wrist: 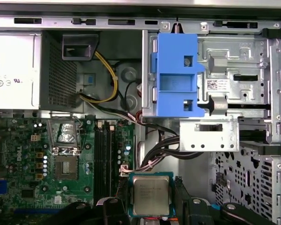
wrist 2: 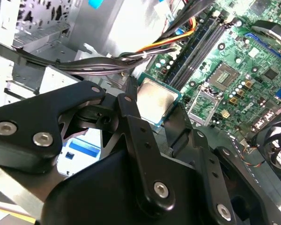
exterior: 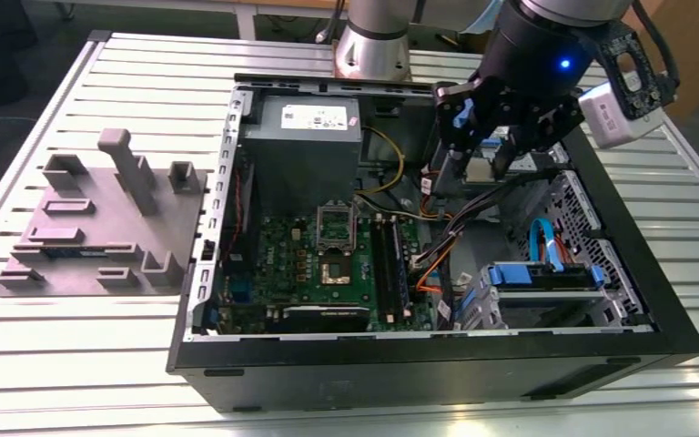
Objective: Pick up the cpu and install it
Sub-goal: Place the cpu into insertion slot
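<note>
The pincer (exterior: pixel 477 175) grips the cpu (wrist: pixel 151 196) by its edges, likely sparing its underside. It holds the chip flat, lid up, above the cable bundle (wrist: pixel 164 145) inside the computer case (exterior: pixel 422 360), well away from the motherboard's open socket (wrist: pixel 65 167).

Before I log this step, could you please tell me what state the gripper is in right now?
Gripper: shut, holding the cpu.
</note>
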Controlling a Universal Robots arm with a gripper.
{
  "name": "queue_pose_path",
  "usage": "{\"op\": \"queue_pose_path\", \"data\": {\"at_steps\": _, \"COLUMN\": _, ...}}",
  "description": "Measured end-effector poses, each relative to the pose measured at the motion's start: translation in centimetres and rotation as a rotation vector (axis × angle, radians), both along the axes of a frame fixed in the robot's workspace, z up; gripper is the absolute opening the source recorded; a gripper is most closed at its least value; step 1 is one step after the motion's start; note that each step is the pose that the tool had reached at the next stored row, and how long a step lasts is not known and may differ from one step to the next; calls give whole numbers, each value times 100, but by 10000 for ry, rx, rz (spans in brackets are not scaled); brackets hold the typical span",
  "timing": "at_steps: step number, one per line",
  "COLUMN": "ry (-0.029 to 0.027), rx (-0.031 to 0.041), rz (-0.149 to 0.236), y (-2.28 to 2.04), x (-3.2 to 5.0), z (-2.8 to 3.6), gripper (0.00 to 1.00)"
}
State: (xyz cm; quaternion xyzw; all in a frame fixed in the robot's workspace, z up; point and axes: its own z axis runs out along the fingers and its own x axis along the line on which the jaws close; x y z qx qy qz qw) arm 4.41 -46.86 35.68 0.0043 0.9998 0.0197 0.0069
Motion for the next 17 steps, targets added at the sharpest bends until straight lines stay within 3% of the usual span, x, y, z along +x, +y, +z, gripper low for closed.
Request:
{"op": "queue_pose_path", "data": {"at_steps": 7, "ry": 0, "rx": 0, "rz": -2, "y": -1, "x": -203, "z": -9, "gripper": 47}}
{"op": "queue_pose_path", "data": {"at_steps": 17, "ry": 3, "rx": -2, "rz": 0, "y": 0, "x": -579, "z": -37, "gripper": 47}}
